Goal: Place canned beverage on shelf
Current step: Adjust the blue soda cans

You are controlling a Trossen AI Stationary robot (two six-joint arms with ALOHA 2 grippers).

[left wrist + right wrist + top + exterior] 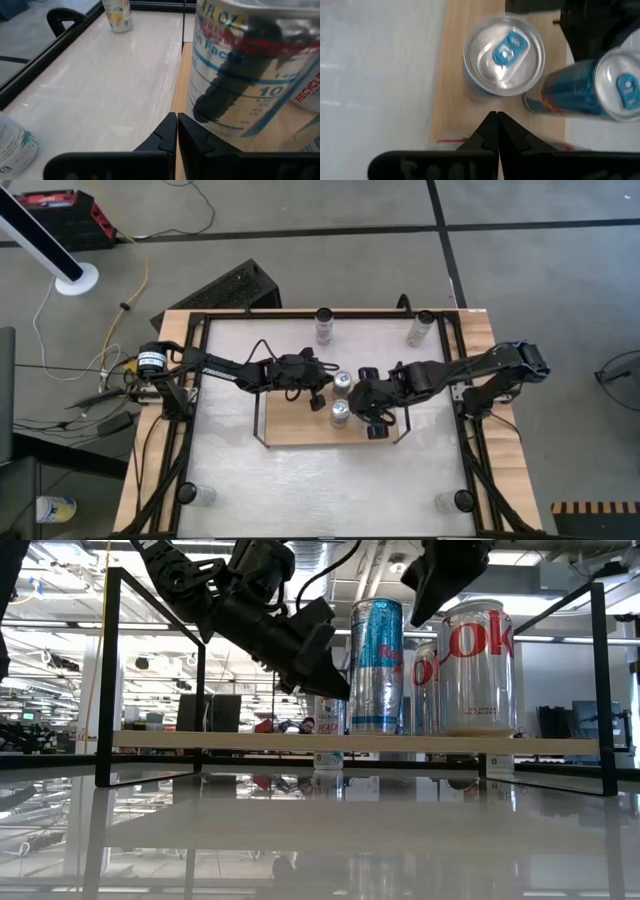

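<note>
The shelf (290,430), a light wooden board with black wire ends, stands mid-table. A slim blue-and-silver can (376,665) stands upright on its board, with silver cans with red lettering (478,665) beside it. Only two can tops (343,383) (340,413) show from above. My left gripper (176,122) is shut, slanting down, its tips (335,690) just short of the slim can's side (240,75). My right gripper (496,120) is shut and hangs above the board, beside the slim can with the blue tab (504,55). The slim can (590,92) stands left of the red-lettered ones.
Loose cans stand upright on the table: two at the far edge (323,325) (420,330) and one near each front corner (200,495) (448,502). A black frame (190,410) runs round the tabletop. The shelf board's left half (200,740) is bare.
</note>
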